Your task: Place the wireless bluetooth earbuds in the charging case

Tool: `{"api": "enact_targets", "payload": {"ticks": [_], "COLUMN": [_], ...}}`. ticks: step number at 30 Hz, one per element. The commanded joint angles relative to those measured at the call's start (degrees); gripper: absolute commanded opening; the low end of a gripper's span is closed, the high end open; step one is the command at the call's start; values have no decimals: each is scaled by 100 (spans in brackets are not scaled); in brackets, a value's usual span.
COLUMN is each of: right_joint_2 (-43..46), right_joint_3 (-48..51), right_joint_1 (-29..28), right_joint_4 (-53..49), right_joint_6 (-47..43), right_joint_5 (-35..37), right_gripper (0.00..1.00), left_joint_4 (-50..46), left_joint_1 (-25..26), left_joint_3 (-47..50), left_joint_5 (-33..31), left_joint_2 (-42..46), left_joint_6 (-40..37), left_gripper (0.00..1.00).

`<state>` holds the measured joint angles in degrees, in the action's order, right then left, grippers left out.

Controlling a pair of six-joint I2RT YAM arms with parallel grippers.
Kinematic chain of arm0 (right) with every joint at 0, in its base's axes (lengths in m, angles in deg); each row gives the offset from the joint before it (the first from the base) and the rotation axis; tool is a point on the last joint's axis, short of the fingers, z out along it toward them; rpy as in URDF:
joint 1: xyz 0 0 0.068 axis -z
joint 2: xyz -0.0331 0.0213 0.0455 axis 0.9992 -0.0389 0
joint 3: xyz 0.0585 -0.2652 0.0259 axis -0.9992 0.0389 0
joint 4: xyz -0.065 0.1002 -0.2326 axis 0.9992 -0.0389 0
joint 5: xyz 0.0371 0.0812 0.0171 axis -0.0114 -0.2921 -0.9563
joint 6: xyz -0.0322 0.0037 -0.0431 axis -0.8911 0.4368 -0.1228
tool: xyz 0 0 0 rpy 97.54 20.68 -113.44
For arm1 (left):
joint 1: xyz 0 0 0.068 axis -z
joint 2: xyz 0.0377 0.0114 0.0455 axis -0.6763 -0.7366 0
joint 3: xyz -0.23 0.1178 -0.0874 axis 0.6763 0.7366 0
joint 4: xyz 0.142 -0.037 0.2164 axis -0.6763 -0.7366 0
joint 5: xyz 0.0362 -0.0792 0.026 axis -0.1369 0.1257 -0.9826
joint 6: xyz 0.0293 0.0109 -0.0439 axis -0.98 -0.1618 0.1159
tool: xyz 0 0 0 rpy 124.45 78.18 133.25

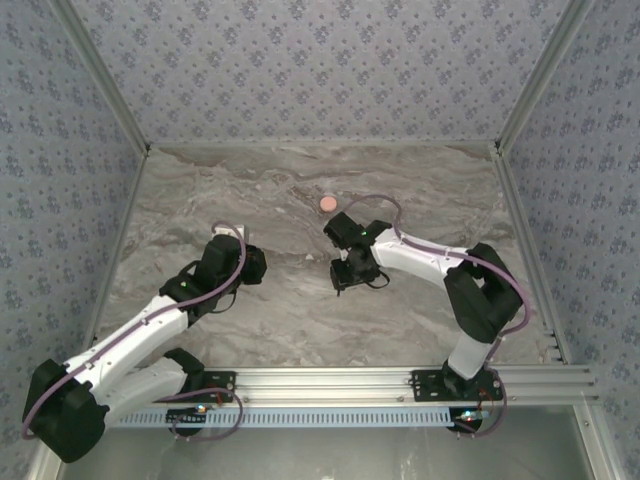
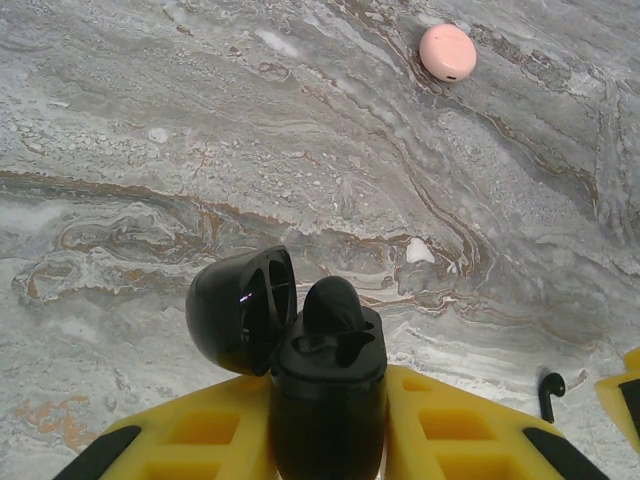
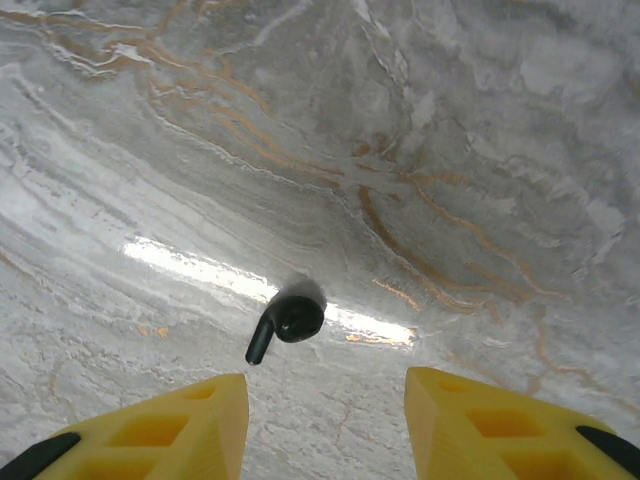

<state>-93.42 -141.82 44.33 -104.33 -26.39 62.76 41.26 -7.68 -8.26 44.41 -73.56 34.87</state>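
Grey marbled surface [image 1: 300,190], patterned walls [image 1: 320,60]. Left jaws clamp black case [image 2: 325,390] at bottom centre of frame, lid flipped open, base cut off by frame edge. Right jaws apart, empty; I see black earbud [image 3: 288,318] lying mid-frame on surface. Pink disc [image 2: 447,52] upper right.

case: black charging case [image 2: 325,400], lid open | bud: black earbud [image 3: 287,320], lying loose, stem down-left

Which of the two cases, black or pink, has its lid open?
The black case, clamped in the left gripper: its lid is flipped back. The pink case lies shut on the table beyond it.
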Motion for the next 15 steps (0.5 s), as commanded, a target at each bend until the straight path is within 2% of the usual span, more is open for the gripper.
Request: {"api": "enact_targets", "payload": {"ticks": [1,11,15], "right_joint_2": [-248,-634,-764], "right_joint_3": [60,-87,-139], "right_joint_1": [-6,-68,-79], "right_joint_4": [80,25,50], "right_joint_6": [643,1044,1029], "right_joint_5": [-327,-112,-191], "right_gripper": [46,45,40], "left_joint_4": [103,99,95], "left_joint_1": [-30,-25,-29], "left_joint_3": [-268,-293,-303], "left_joint_5": [23,30,35], "left_joint_2": [-4,-41,-46], "left_joint_6": [-80,-98,-106], "left_gripper": [26,26,26]}}
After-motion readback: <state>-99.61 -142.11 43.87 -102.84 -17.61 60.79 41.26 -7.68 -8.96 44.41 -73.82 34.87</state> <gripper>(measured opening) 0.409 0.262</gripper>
